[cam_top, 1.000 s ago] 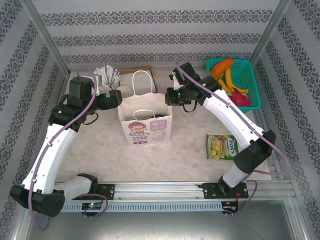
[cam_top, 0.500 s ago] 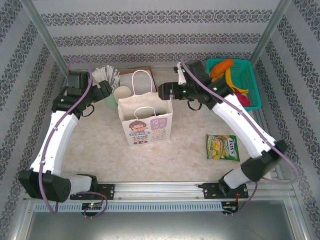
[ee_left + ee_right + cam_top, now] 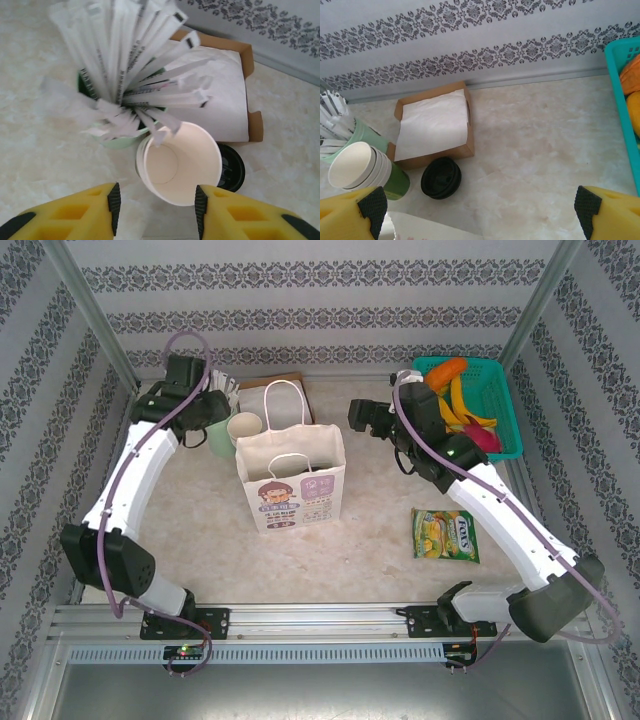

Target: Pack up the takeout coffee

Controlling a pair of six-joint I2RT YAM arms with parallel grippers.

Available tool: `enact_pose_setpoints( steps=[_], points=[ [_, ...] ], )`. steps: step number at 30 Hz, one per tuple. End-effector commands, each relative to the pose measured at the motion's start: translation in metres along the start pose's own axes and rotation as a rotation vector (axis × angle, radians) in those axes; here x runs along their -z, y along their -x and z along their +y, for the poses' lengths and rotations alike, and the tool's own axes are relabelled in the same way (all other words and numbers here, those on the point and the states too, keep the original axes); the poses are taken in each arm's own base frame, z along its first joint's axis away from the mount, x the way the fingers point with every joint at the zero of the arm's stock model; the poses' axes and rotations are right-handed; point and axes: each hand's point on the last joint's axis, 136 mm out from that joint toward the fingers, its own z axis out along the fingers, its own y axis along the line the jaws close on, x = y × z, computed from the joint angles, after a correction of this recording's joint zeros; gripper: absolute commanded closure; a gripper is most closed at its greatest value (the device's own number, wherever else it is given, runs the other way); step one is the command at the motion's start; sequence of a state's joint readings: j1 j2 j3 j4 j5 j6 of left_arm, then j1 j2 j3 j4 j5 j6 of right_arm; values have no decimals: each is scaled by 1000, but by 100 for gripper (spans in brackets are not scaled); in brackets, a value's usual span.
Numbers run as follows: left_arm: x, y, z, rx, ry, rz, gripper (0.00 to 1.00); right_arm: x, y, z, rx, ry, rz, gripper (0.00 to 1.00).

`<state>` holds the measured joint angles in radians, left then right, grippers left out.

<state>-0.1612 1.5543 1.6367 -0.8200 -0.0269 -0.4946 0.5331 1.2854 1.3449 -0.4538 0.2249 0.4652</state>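
Tabletop [image 3: 200, 540] of pale marble pattern carries everything, with the two arms reaching over it from the near edge. A white paper bag [image 3: 292, 480] with handles and a cartoon print stands upright in the middle. At the far right a teal basket [image 3: 508, 400] holds orange, yellow and pink produce. Near the back wall lies a shallow cardboard tray [image 3: 432, 157] with a white napkin [image 3: 435, 122] in it. A green and yellow snack packet [image 3: 445, 533] lies flat to the bag's right, well apart from it. A pale green cup [image 3: 355, 135] bristles with white wrapped sticks [image 3: 135, 60], and just beside it stands a stack of cream paper cups [image 3: 180, 165]. A small stack of loose round black cup lids stands on the table just in front of the tray and near the cup stack, behind the bag and outside it. The left gripper [image 3: 156, 205] hangs over the cup stack with its yellow fingers [image 3: 112, 202] partly apart; whether they touch the cup's rim cannot be told. The right gripper [image 3: 479, 205] hovers beyond the bag's right side with its jaws spread wide, holding nothing.
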Motion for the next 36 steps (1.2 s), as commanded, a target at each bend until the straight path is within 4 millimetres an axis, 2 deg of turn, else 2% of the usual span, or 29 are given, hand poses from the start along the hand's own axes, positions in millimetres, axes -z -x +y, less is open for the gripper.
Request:
enact_pose_setpoints(
  steps=[1, 5, 9, 18, 33, 36],
  points=[
    [-10, -8, -4, -90, 56, 70, 55, 1, 11, -3, -29, -10, -51, 2],
    [-29, -4, -4, -129, 131, 88, 60, 4, 16, -4, -23, -9, -65, 2],
    [-39, 0, -3, -141, 163, 85, 68, 7, 15, -7, -14, -15, -64, 2],
    [-45, -2, 4, -154, 200, 81, 69, 11, 6, -15, -1, -46, -42, 2],
    [-66, -12, 4, -182, 212, 137, 75, 19, 7, -18, -4, -54, -46, 2],
    [-69, -14, 4, -189, 210, 142, 82, 19, 6, -18, -5, -54, -42, 2]
  ],
)
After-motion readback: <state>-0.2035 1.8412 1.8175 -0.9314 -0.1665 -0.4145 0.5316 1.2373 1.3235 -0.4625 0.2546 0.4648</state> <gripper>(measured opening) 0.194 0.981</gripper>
